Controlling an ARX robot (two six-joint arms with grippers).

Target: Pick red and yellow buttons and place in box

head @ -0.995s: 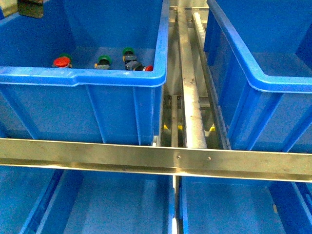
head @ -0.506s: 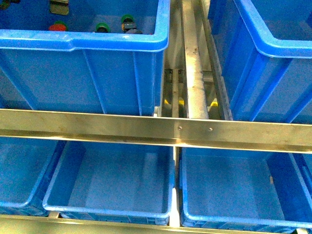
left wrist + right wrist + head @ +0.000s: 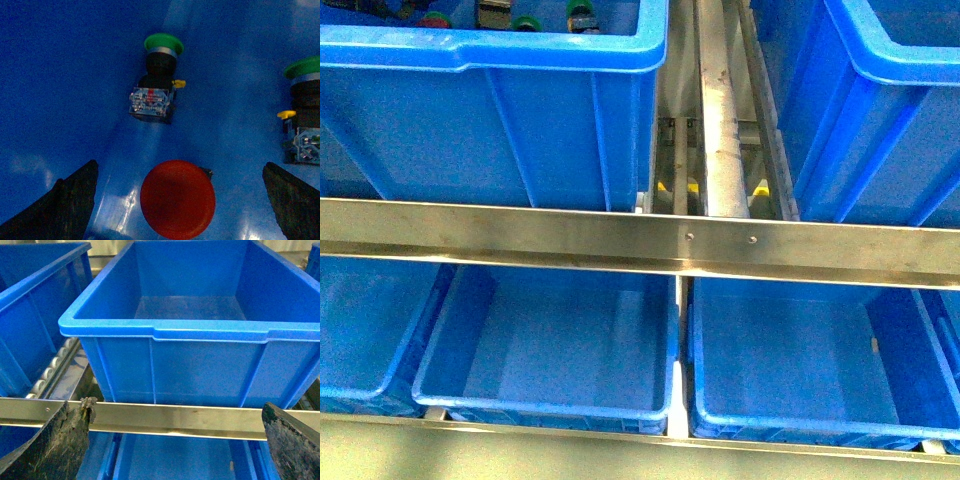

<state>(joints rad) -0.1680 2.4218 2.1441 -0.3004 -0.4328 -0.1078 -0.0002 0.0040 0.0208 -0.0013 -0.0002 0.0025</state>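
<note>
In the left wrist view a red button (image 3: 177, 199) stands cap-up on the blue crate floor, right between the spread fingers of my open left gripper (image 3: 180, 212). Its dark body is hidden under the cap. In the front view the red cap (image 3: 435, 20) barely shows over the rim of the upper left crate (image 3: 560, 45), with part of my left gripper (image 3: 492, 12) beside it at the top edge. My right gripper (image 3: 177, 447) is open and empty, hanging before a steel rail (image 3: 175, 417). No yellow button shows.
Two green-capped buttons (image 3: 157, 75) (image 3: 305, 110) lie near the red one. An empty blue crate (image 3: 165, 332) stands behind the rail. Lower empty crates (image 3: 545, 400) (image 3: 800, 420) sit under the front rail (image 3: 640, 240). A roller track (image 3: 720, 110) runs between the upper crates.
The front view has tilted down: the upper crates slid up the picture and the lower crates came into view. The left gripper part moved right across the crate.
</note>
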